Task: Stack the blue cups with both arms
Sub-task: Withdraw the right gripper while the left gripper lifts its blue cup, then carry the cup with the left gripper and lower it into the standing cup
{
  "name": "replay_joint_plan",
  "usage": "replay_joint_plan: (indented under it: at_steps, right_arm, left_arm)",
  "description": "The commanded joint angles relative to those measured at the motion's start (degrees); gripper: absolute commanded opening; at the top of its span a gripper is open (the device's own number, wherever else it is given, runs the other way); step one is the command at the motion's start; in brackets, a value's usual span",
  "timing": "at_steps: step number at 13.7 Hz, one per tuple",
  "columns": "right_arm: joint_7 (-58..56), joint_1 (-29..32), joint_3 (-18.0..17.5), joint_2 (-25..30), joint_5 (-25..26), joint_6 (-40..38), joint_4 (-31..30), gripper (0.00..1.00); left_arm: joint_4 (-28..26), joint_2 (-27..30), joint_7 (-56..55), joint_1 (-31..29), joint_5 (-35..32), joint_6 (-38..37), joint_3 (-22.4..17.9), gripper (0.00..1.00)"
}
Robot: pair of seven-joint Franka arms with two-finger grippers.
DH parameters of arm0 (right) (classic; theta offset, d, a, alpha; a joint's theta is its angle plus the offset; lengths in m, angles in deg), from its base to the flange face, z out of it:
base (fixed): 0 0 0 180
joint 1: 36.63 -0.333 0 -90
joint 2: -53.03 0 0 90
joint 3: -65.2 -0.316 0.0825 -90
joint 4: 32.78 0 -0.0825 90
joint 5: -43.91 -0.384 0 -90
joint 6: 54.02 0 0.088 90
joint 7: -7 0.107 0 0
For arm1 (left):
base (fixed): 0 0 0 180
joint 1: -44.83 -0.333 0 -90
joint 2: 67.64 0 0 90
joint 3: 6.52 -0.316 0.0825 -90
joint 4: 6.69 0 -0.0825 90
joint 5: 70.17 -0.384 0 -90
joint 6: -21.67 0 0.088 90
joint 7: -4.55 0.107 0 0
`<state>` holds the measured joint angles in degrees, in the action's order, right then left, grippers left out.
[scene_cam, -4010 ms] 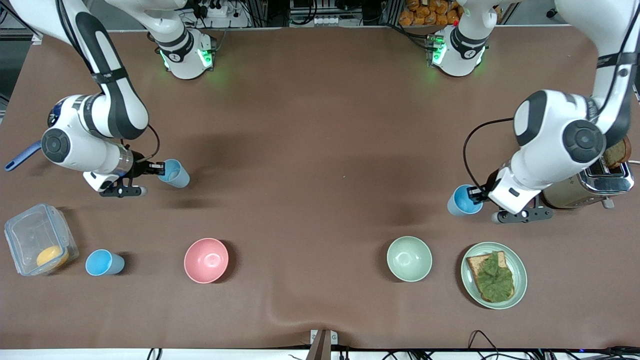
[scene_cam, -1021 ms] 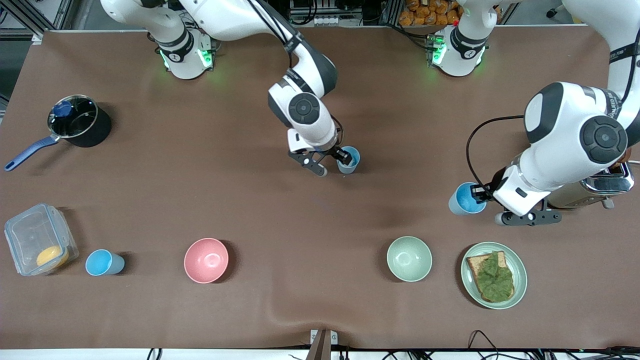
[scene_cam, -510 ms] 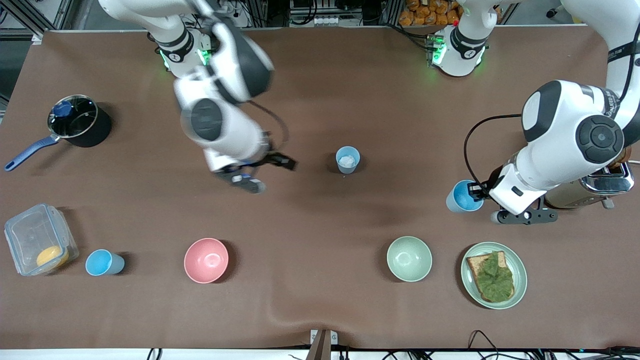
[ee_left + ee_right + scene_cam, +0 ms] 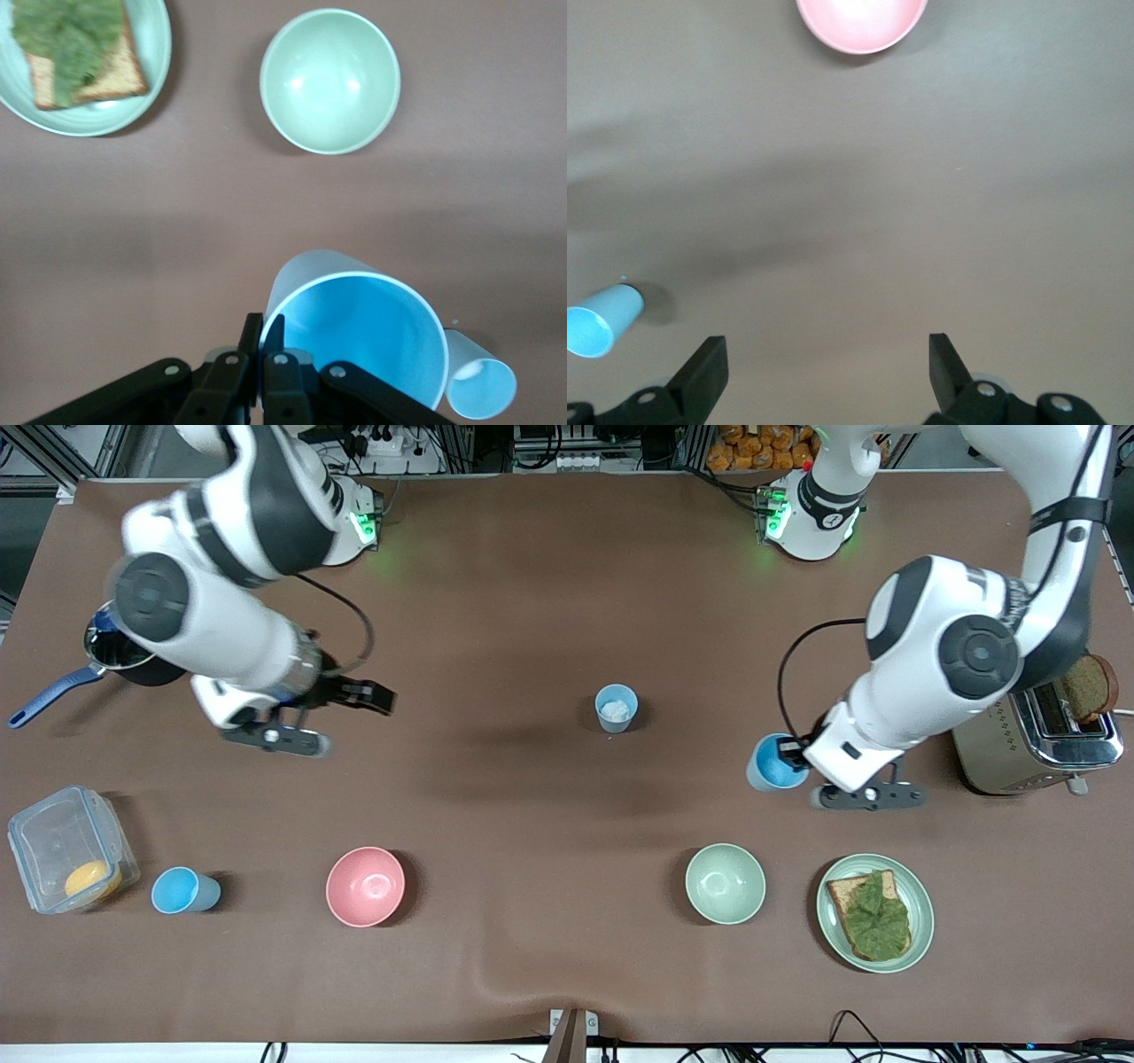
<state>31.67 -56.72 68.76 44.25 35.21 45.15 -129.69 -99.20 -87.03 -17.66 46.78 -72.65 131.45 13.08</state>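
The paler blue cup [image 4: 616,708] stands upright alone at the middle of the table; it also shows in the left wrist view [image 4: 481,385] and the right wrist view [image 4: 602,320]. My left gripper [image 4: 791,760] is shut on the rim of the brighter blue cup [image 4: 772,765] and holds it above the table, between the paler cup and the toaster. In the left wrist view the gripper [image 4: 263,323] pinches the cup's wall [image 4: 354,345]. My right gripper [image 4: 376,700] is open and empty over bare table toward the right arm's end; its fingers [image 4: 704,372] stand wide apart.
A third blue cup [image 4: 182,890] stands by a clear container [image 4: 66,850]. A pink bowl [image 4: 365,886], a pale green bowl [image 4: 725,883] and a plate with toast [image 4: 874,912] lie nearer the front camera. A toaster [image 4: 1036,744] and a pot [image 4: 133,642] stand at the table's ends.
My right gripper let go of the paler cup at the table's middle and swung back toward its own end. My left gripper carried the brighter cup a little toward the middle.
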Motion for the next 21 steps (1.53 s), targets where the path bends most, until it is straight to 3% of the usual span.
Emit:
replay_joint_plan:
  at_steps: [1,4,8,13,16,21]
  right_arm:
    - [-7.2,6.6,-1.2,6.0,0.7,-0.5,-5.0,1.0]
    - [-8.5,10.6,-1.1,8.0,0.9,-3.5,-3.3,1.0]
    - [-8.9,13.2,-1.2,5.4,5.6,-7.2,5.4,1.0]
    - [-14.6,17.6,-1.3,5.2,2.3,-7.1,5.5,1.0]
    - [-23.6,19.6,-1.2,6.0,3.4,-7.2,5.2,1.0]
    - [-23.4,19.5,-1.5,5.7,5.5,-6.5,5.0,1.0]
  left_arm:
    - [1.6,-1.9,-7.7,4.8,0.8,-0.8,-0.3,0.0]
    - [1.5,-3.5,-15.3,9.5,1.2,2.1,-0.3,0.0]
    - [0.8,-4.6,-22.0,14.4,1.7,2.8,-0.4,0.0]
    - [-3.8,-5.0,-31.0,19.6,1.5,5.6,-0.3,0.0]
    - [-7.3,-4.8,-32.4,22.1,1.6,8.0,-0.4,0.0]
    - [-11.1,-4.3,-32.4,22.6,1.5,8.9,-0.3,0.0]
